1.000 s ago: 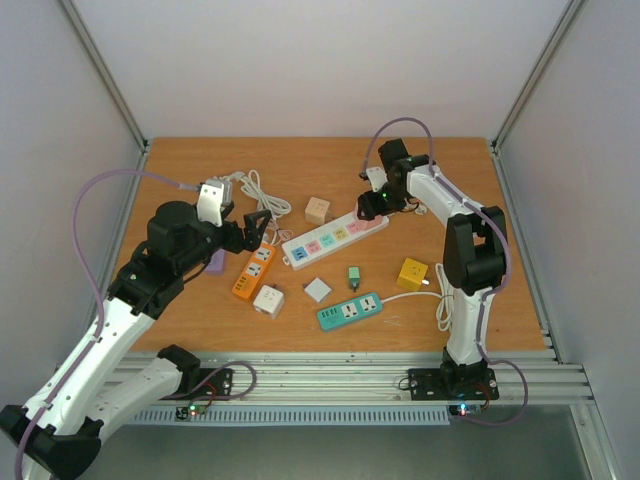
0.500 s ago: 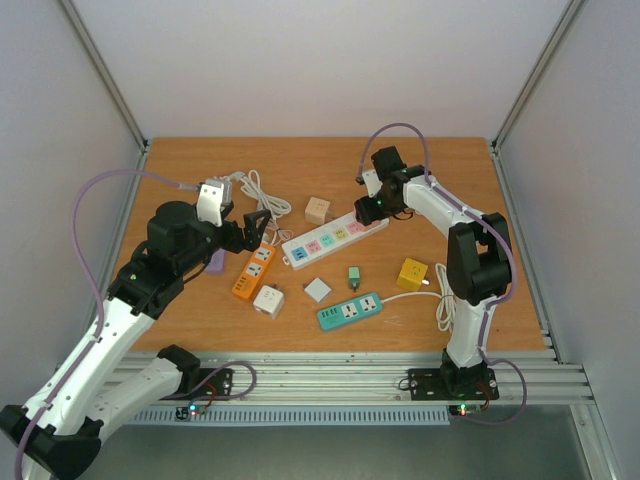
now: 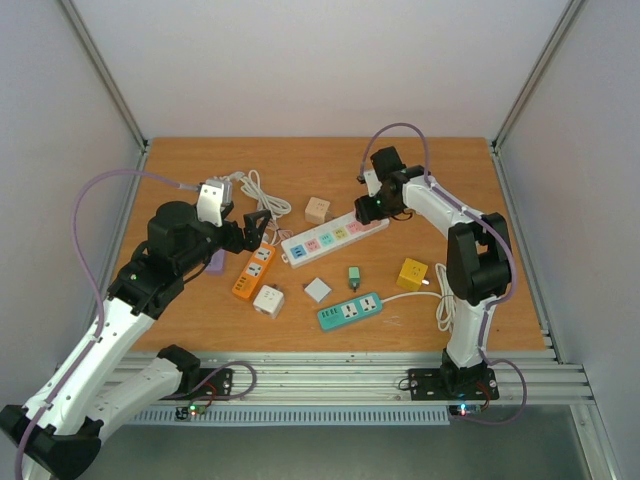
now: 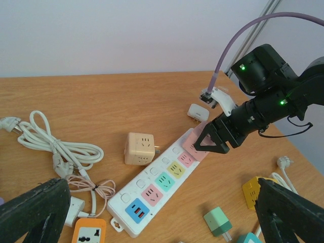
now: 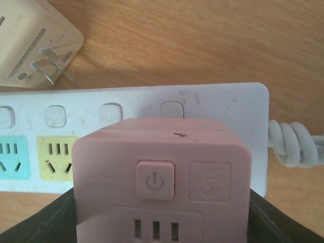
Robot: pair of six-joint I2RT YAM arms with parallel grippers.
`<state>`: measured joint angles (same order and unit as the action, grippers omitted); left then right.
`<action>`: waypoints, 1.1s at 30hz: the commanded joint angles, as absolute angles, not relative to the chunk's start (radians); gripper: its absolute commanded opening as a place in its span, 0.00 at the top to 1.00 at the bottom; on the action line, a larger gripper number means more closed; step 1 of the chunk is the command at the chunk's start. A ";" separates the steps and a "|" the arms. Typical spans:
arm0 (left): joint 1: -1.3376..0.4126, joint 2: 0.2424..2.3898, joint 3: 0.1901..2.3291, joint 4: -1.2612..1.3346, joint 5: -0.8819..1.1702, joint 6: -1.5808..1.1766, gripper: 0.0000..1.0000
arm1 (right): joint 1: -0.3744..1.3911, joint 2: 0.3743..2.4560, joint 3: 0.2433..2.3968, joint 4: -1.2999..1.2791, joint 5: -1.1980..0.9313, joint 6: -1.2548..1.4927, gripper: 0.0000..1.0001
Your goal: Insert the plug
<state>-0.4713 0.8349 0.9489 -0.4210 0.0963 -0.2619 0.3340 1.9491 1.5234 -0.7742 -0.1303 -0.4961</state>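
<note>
Pink: one cube adapter (image 5: 162, 172), with a power button and socket slots on the face I see from the right wrist. The right gripper (image 4: 211, 143) clamps it, one dark finger on either side. It sits over the cord end of the white power strip (image 3: 335, 236), at about 1 o'clock from the table's middle. I cannot tell whether its pins are in the socket.

White: the strip itself, lying aslant on the wooden table (image 3: 300, 160), with coloured sockets in a row and a switch beside each.

Beige: one cube adapter (image 4: 140, 148) with its prongs showing, just beside the strip at its 11 o'clock, apart from it.

Black: the left gripper (image 3: 258, 222), jaws spread wide and holding nothing, at 9 o'clock from the strip and above the far end of the orange power strip (image 3: 254, 272).

Other stock, toward 6 o'clock of the white strip:
- white cube (image 3: 268, 300)
- small green plug (image 3: 353, 274)
- teal power strip (image 3: 350, 311)
- yellow cube (image 3: 412, 273)

Coiled white cable (image 3: 255, 190), at 12 o'clock of the left gripper.
</note>
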 commanded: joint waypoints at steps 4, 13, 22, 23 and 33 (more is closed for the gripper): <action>-0.468 0.838 0.941 -0.371 0.093 -0.262 0.01 | 0.351 1.944 1.468 -1.038 -0.121 -0.337 0.59; -0.468 0.845 0.943 -0.378 0.090 -0.264 0.01 | 0.376 2.011 1.433 -0.975 0.038 -0.331 0.61; -0.468 0.851 0.944 -0.380 0.089 -0.260 0.01 | 0.431 2.006 1.304 -0.858 0.148 -0.250 0.60; -0.468 0.851 0.944 -0.380 0.088 -0.260 0.01 | 0.431 1.997 1.285 -0.841 0.129 -0.242 0.60; -0.468 0.857 0.947 -0.384 0.080 -0.259 0.01 | 0.414 1.943 1.229 -0.799 -0.025 -0.181 0.51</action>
<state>-0.4713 0.8478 0.9485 -0.4213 0.0948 -0.2615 0.4164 1.8381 1.3140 -0.6903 0.0296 -0.2386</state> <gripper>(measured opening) 0.994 0.652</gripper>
